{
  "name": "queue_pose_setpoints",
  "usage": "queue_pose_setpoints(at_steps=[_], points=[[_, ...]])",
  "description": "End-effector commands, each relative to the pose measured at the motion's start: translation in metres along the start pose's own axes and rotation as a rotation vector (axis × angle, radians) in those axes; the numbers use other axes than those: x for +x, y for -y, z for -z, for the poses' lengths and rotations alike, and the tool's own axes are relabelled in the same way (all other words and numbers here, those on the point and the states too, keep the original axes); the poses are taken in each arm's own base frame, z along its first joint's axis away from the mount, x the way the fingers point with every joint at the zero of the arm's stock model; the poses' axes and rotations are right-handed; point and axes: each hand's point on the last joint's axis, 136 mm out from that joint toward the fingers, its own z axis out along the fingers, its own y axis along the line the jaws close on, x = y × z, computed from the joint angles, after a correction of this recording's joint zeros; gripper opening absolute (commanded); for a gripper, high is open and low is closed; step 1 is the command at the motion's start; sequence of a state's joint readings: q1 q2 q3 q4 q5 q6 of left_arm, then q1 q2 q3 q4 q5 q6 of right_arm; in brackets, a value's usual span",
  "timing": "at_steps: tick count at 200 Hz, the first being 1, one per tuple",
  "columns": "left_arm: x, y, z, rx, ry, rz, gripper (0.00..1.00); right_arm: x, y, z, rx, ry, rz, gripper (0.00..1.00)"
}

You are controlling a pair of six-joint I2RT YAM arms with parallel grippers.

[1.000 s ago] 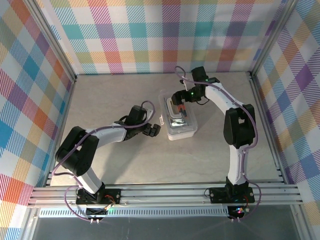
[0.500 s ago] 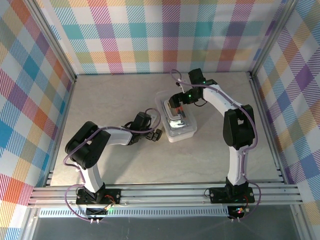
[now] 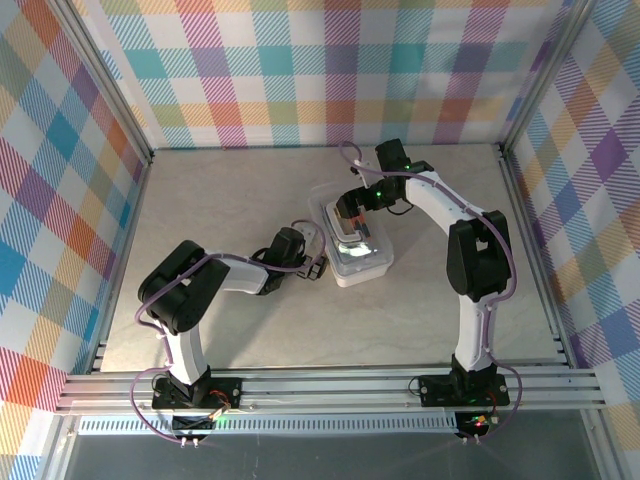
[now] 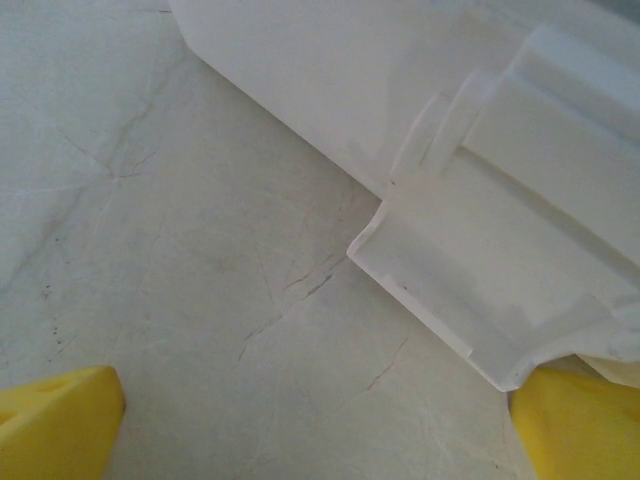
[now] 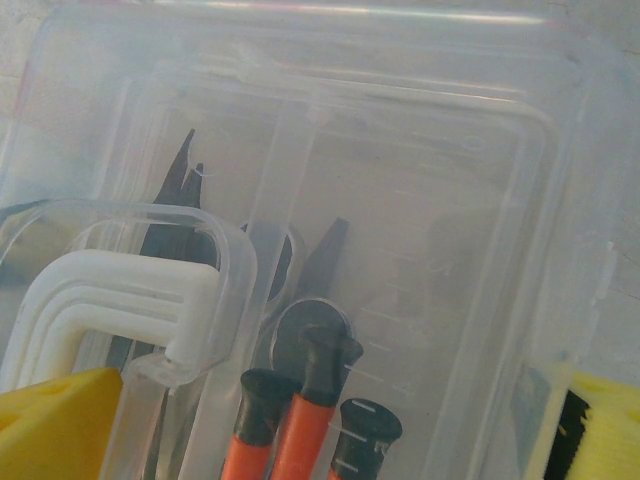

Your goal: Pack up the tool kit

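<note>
The clear tool case [image 3: 358, 248] sits near the middle of the table [image 3: 220, 200], a little toward its far edge. Through its clear plastic show orange-handled tools [image 5: 300, 420], dark plier tips [image 5: 178, 190] and the white handle [image 5: 110, 290]. The right fingers [image 5: 50, 425] hang spread wide over the case's far end, holding nothing. The left fingers [image 4: 55, 425], also wide and empty, are low over the table at the case's left side. A white moulded edge [image 4: 480, 260] of the case lies just ahead of them; whether it touches a finger cannot be told.

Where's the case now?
Top view: the clear case sits near table centre, the left gripper beside its left edge, the right gripper over its far half.
</note>
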State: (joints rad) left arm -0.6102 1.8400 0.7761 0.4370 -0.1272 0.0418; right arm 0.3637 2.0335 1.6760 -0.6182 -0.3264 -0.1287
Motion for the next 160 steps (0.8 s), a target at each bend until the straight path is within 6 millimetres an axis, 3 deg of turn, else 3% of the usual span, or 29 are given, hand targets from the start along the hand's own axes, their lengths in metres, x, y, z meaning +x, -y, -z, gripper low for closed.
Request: queue_pose_setpoints(at_steps=[1, 44, 160], points=[[0.025, -0.024, -0.003, -0.131, -0.041, 0.060, 1.00, 0.052, -0.016, -0.011, -0.050, -0.186, -0.023, 0.99], [0.020, -0.029, 0.011, -0.155, -0.021, 0.095, 1.00, 0.054, -0.016, -0.013, -0.055, -0.189, -0.019, 0.99], [-0.019, -0.030, 0.043, -0.150, 0.048, 0.090, 1.00, 0.058, -0.018, -0.017, -0.076, -0.191, -0.024, 0.99]])
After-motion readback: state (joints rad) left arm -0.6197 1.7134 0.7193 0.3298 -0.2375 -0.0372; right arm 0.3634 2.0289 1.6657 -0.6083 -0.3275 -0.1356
